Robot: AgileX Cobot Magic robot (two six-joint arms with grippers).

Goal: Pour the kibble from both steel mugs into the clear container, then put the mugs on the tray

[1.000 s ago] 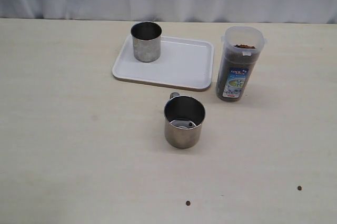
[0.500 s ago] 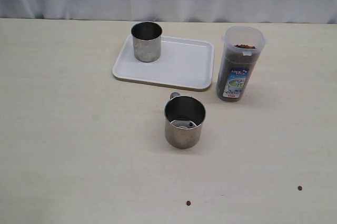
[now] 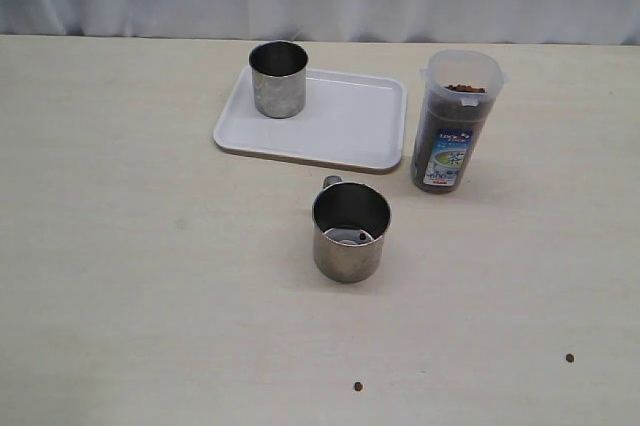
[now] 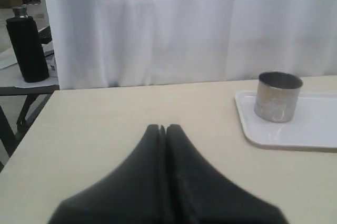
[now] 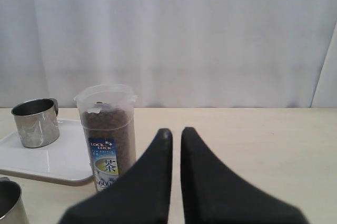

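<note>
Mug on table (image 3: 350, 231): stands upright in front of the tray (image 3: 345, 136), apart from it, with its handle (image 3: 330, 183) turned toward the tray; a single dark pellet is left inside.
Mug on tray (image 3: 277, 79): upright at a far corner.
Clear container (image 3: 455, 121): just beside the tray, with kibble (image 3: 462, 89) near its brim.
Handling: the steel is stiff, probably light when empty, slick and round; likely best pinched at the rim wall or handle.
Left claw (image 4: 162, 128): pressed together, holding nothing.
Right claw (image 5: 176, 132): closed, empty.
Hard to tell: the tray mug's inside is hidden; neither claw appears in the exterior view; two stray pellets (image 3: 357, 386) lie well apart on the table (image 3: 120, 246).
</note>
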